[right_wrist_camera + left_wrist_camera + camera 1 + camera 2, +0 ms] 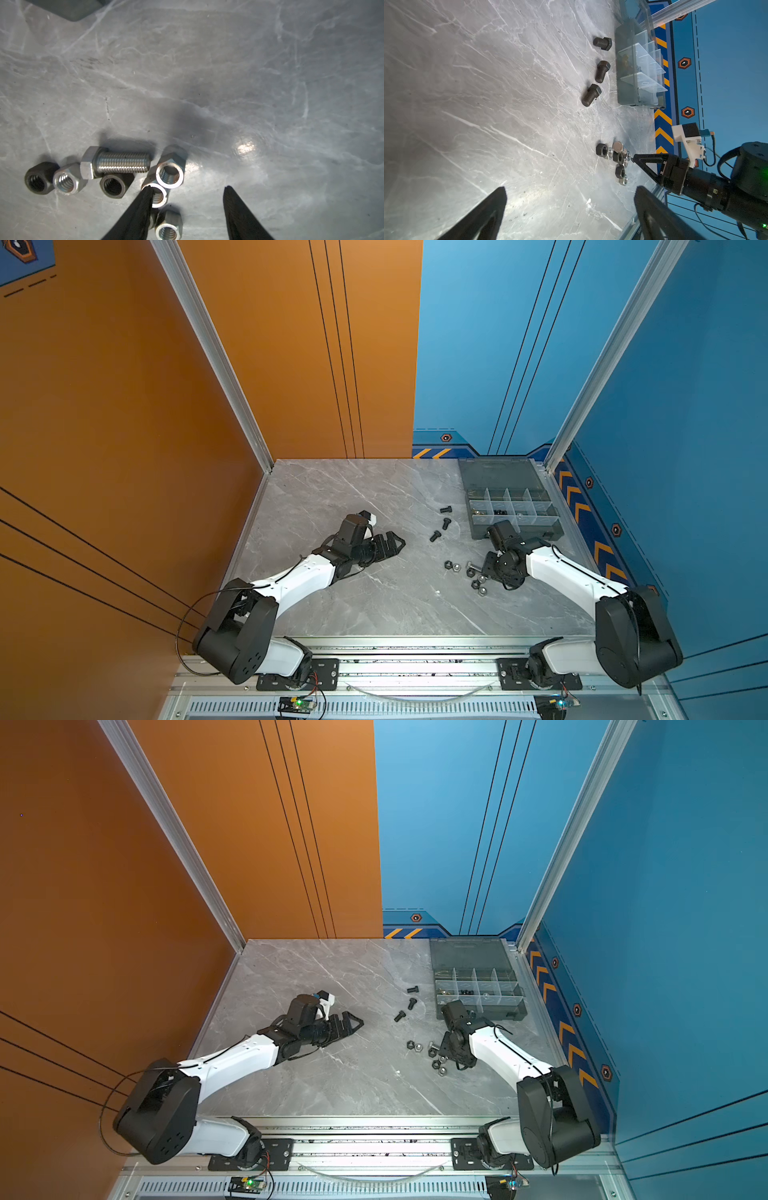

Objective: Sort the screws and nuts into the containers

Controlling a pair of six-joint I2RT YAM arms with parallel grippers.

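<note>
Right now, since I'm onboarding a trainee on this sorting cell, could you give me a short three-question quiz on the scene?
1. How many black bolts lie loose beside the organizer box?
2. Which lies closest to the right pincer? A) those bolts B) the hex nuts C) the box
3. True or false: the right pincer grips a nut.
Key: 1) three; 2) B; 3) false, its jaws stand open.
</note>
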